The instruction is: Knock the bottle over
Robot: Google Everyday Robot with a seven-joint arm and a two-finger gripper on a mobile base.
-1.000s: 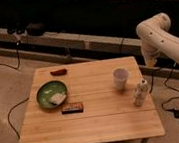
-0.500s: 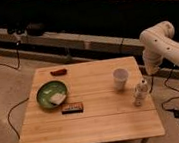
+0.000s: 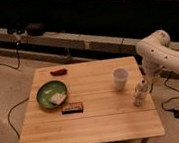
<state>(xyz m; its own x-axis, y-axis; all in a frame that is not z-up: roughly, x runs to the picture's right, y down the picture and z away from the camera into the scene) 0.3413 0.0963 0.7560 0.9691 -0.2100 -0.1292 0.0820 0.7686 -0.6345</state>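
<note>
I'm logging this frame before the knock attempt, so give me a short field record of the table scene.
table: wooden
bottle: upright, near the right edge
white cup: upright, behind-left of the bottle, apart
gripper: at the right edge, just behind the bottle; contact unclear
green plate: left side, pale food on it
dark packet: in front of the plate
reddish item: back-left area
</note>
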